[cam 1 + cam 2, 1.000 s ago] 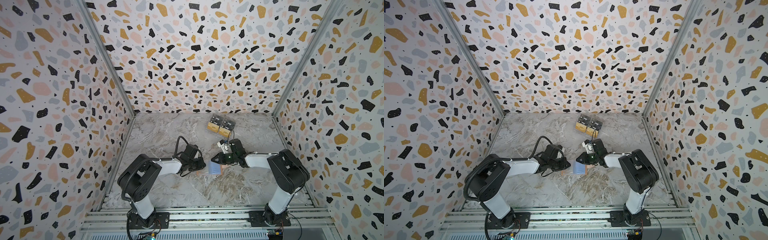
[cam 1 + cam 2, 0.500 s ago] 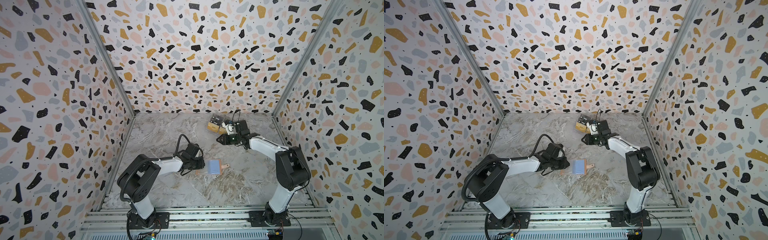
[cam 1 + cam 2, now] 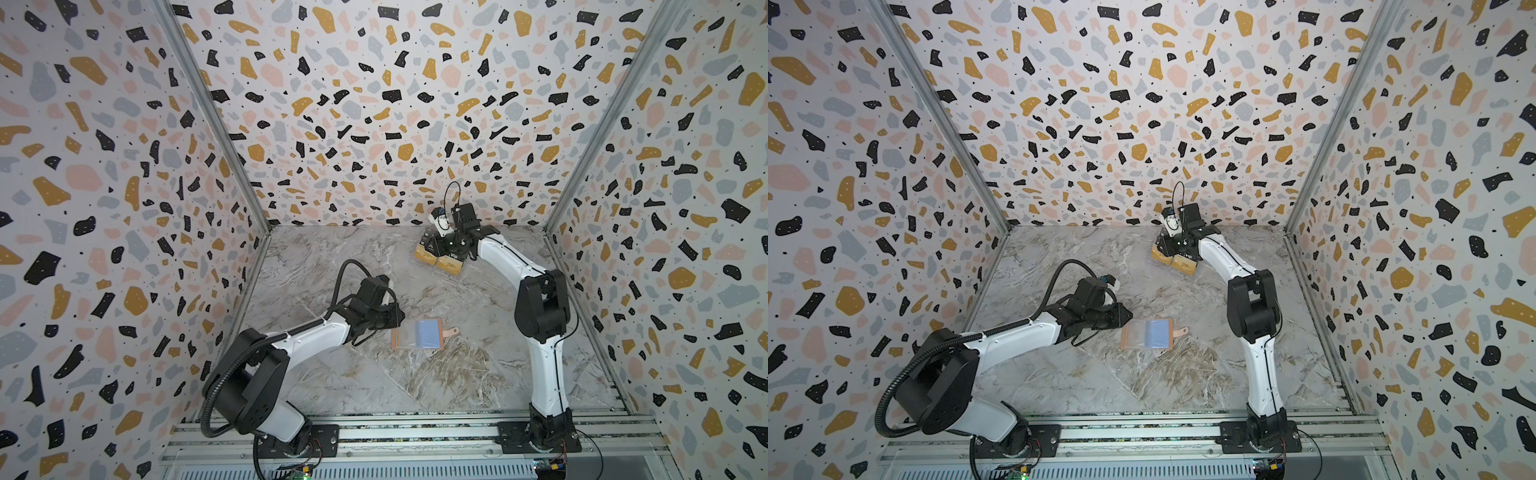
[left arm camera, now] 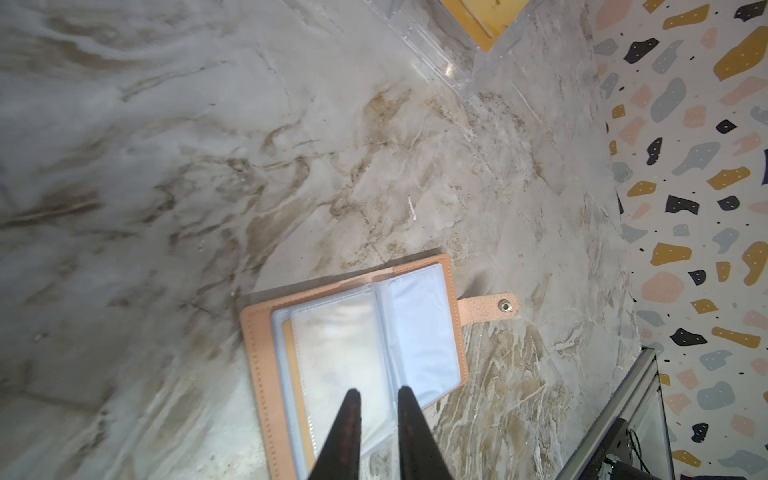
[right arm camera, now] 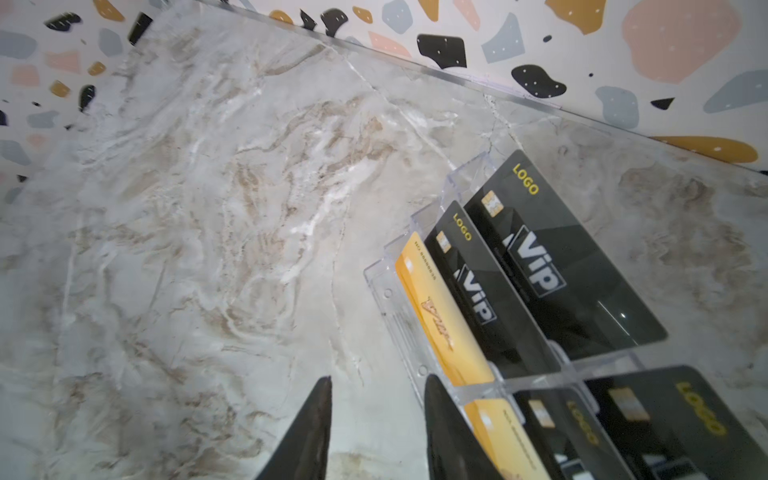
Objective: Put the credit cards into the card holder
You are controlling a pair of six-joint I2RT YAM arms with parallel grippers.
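**Top views.** You have a marble-patterned bench (image 3: 332, 266) enclosed by terrazzo-print walls (image 3: 374, 104). The card holder (image 3: 417, 335) lies open and flat mid-bench. The credit cards (image 3: 449, 264) stand in a clear rack (image 3: 414, 259), well beyond the card holder toward the back wall. A second ago your right gripper (image 3: 436, 245) was at the card holder; it is now over the rack. The card holder has not shifted. Your left gripper (image 3: 398, 318) stays just beside its left edge.

**Left wrist view.** The left gripper (image 4: 379, 392) shows a narrow gap with nothing between the jaws. Its tips are over the card holder's (image 4: 353, 345) clear sleeves; they are not touching it. A gold card (image 4: 291, 353) sits in one sleeve.

**Right wrist view.** The right gripper (image 5: 379, 380) stands moderately open and empty. One finger is just beside the rack (image 5: 386, 286), and the credit cards (image 5: 552, 270) are untouched.
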